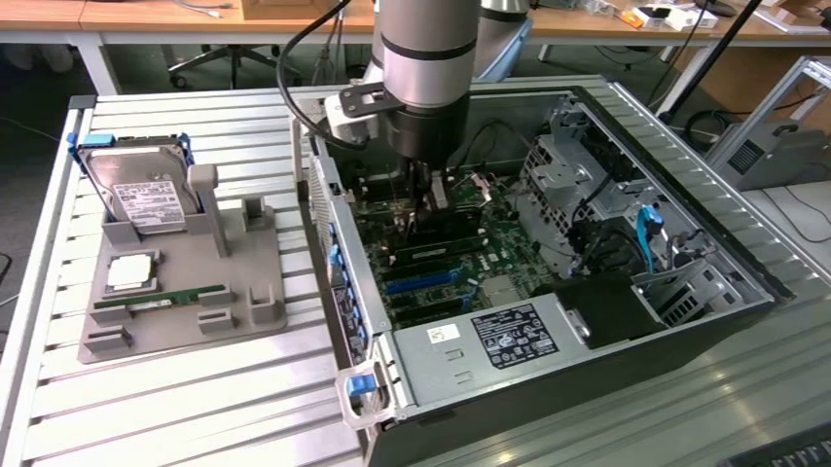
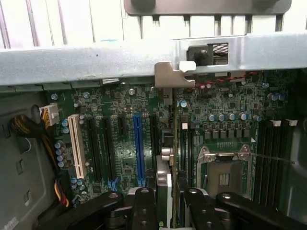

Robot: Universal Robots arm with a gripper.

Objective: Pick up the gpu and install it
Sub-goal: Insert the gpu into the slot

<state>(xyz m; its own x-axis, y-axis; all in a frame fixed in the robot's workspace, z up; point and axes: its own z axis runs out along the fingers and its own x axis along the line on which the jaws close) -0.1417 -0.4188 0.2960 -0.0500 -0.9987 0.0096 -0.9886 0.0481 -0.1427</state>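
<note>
Your gripper [image 2: 165, 203] clamps the gpu [image 2: 169, 143] edge-on | card upright over motherboard [image 2: 115, 139] slots, bracket at 12 o'clock to meet the case [image 1: 610, 331] rear wall

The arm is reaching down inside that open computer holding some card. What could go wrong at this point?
1. The gpu, clamped edge-on between the fingers, hangs above the motherboard. If it is off line with its slot, pushing down might bend the card or slot.
2. Its metal bracket sits at the case's rear rail and could catch there.
3. Small capacitors and loose cables crowd nearby, so a sideways slip could knock them.
</note>
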